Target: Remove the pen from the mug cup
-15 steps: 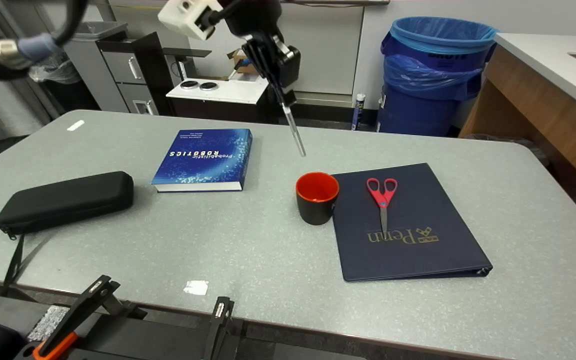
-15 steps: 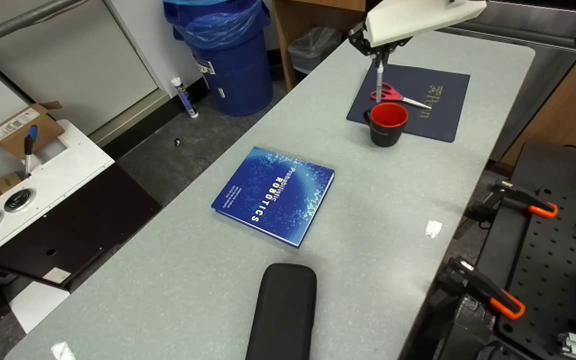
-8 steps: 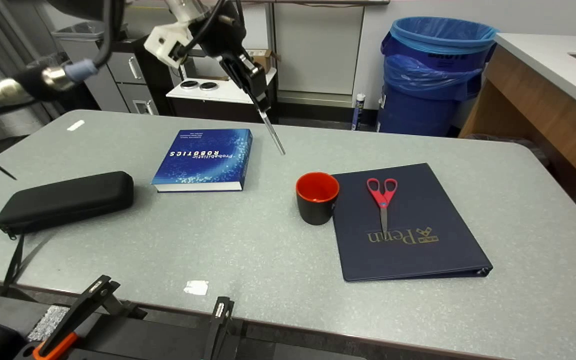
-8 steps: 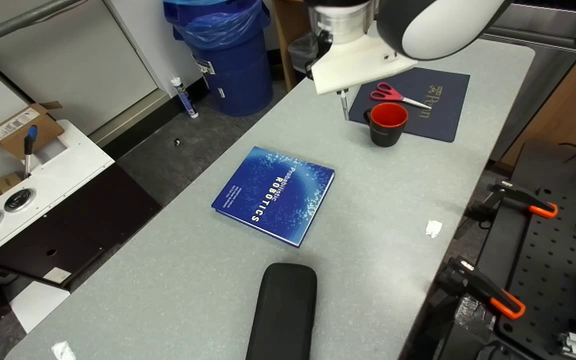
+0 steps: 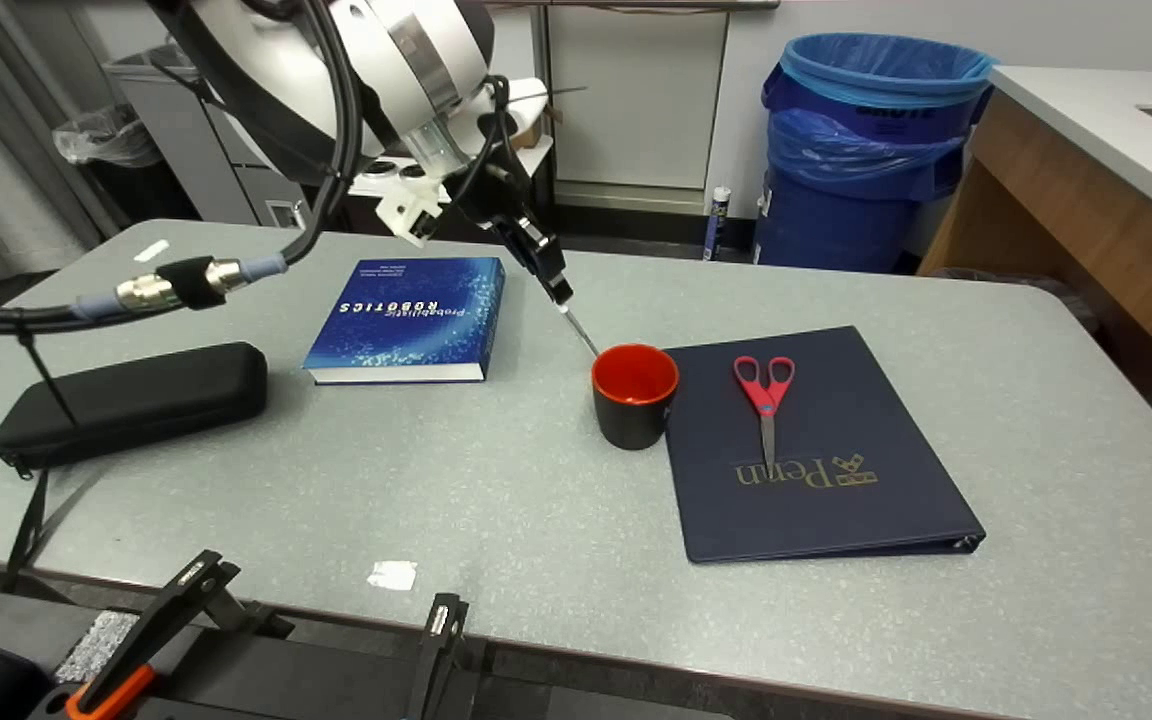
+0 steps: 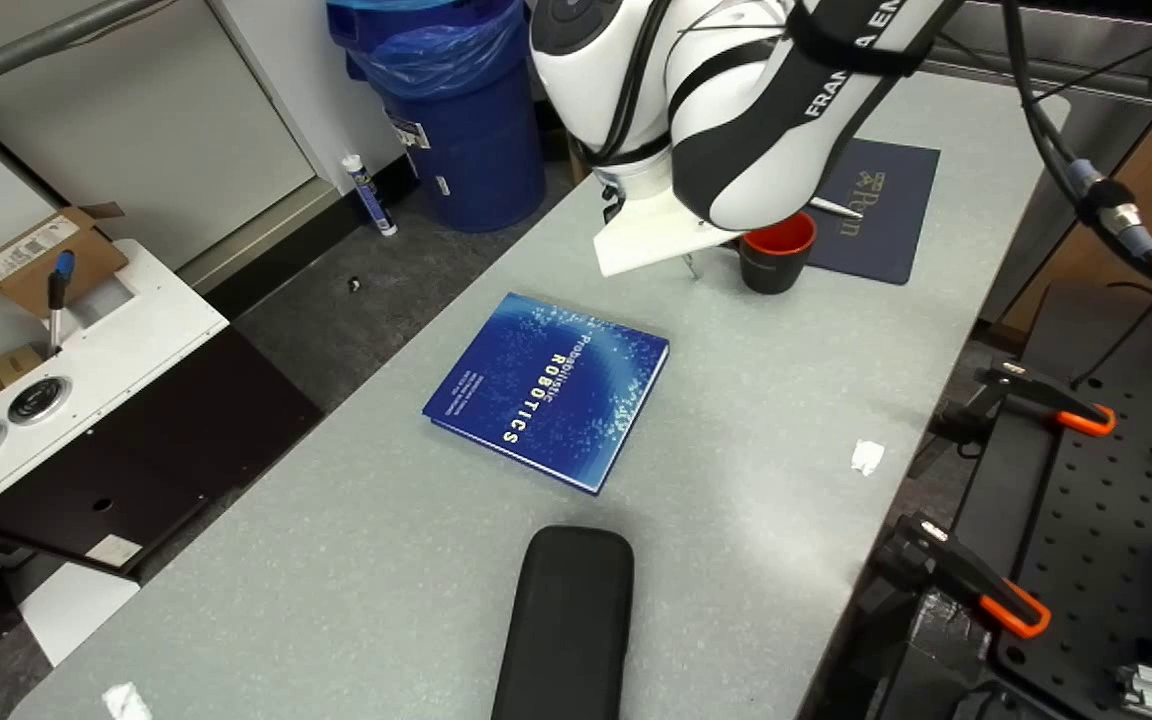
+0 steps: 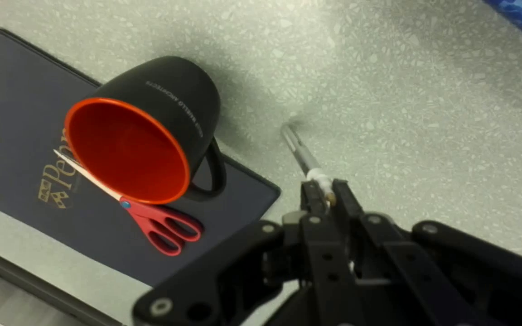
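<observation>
1. Between my fingers point(image 7: 346, 199): pen point(image 7: 304, 156), pinched at its white part, tilted, outside the mug point(image 7: 177, 90).
2. Surface point(image 7: 401, 113): touching the pen's lower end or just beneath; I cannot tell.
3. Risk: pushing lower might pivot it; releasing early might send it rolling.

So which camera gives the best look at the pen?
The wrist view: there the pen is large and close, held in the end effector with its lower end in sight. In both exterior views it's only a short, thin sliver.
</observation>
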